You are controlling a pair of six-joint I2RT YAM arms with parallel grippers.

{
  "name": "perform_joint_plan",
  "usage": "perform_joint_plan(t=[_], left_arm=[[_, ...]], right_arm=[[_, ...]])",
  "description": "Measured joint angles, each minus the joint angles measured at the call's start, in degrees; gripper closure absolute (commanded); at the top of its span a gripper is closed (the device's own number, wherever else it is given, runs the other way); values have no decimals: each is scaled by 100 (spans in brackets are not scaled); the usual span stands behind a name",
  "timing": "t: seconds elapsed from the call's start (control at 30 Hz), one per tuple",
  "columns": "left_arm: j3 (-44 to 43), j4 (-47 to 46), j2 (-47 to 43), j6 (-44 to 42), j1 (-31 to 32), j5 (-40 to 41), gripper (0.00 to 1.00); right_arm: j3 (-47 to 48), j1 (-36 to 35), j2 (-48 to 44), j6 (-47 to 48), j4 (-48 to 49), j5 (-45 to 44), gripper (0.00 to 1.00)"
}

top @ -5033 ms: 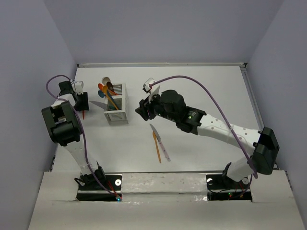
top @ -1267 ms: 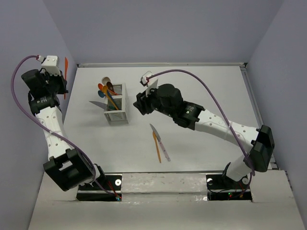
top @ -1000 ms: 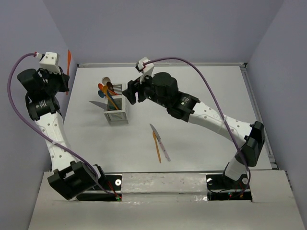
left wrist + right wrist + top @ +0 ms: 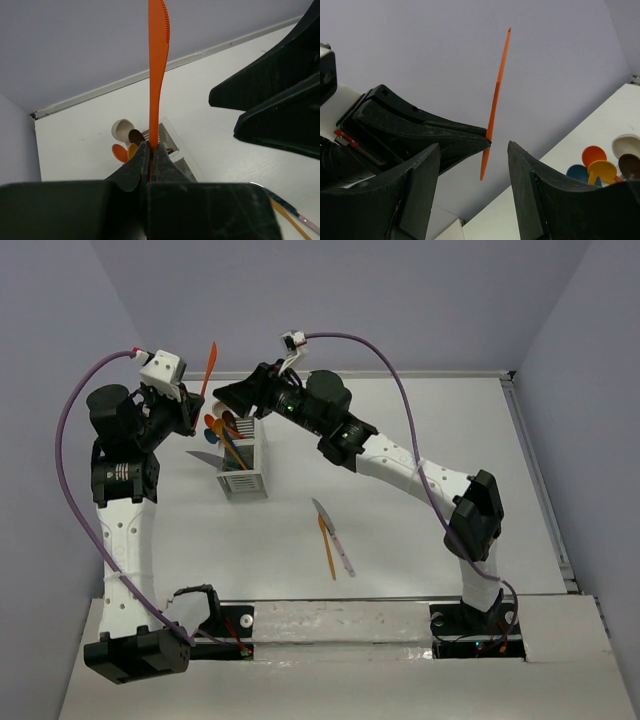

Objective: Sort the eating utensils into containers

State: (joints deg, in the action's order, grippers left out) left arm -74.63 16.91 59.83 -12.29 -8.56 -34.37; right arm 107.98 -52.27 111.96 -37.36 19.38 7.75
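My left gripper [image 4: 194, 402] is shut on an orange knife [image 4: 208, 366], which it holds upright in the air to the left of the white slatted caddy [image 4: 244, 468]. In the left wrist view the knife [image 4: 155, 75] rises straight from the pinched jaws. My right gripper [image 4: 224, 394] points left at it, open. The knife's lower end [image 4: 486, 155] hangs just beyond the right fingertips [image 4: 422, 185] without touching them. Several spoons [image 4: 222, 426] stand in the caddy's far compartment. A silver-bladed knife [image 4: 204, 457] juts from the caddy's left side.
An orange utensil [image 4: 327, 549] and a pink-handled knife [image 4: 336, 540] lie side by side on the table, near the middle and towards the front. The side walls stand close to both arms. The right arm stretches across the table above the caddy.
My left arm has carried the orange knife rightwards, towards the caddy. The right arm has swung left and up, so that its open fingers now point at the knife from just short of it.
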Motion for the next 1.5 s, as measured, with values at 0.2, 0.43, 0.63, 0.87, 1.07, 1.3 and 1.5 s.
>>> perform_joint_plan(t=[0.2, 0.43, 0.63, 0.87, 1.07, 1.3, 1.5], left_arm=[[7, -35, 2, 59, 120, 66, 100], [155, -101, -2, 83, 208, 129, 100], [201, -101, -2, 85, 284, 175, 100], [203, -107, -13, 92, 365, 192, 100], [245, -111, -35, 92, 433, 210, 100], [494, -107, -50, 22, 498, 210, 100], [494, -76, -57, 22, 498, 286, 100]], right_arm=[[26, -33, 282, -199, 90, 52, 38], [76, -31, 402, -396, 83, 17, 39], [310, -33, 498, -514, 140, 17, 41], [367, -33, 669, -638, 173, -105, 42], [503, -28, 870, -684, 129, -199, 49], [846, -33, 1025, -634, 17, -195, 73], [881, -20, 1150, -702, 11, -181, 100]])
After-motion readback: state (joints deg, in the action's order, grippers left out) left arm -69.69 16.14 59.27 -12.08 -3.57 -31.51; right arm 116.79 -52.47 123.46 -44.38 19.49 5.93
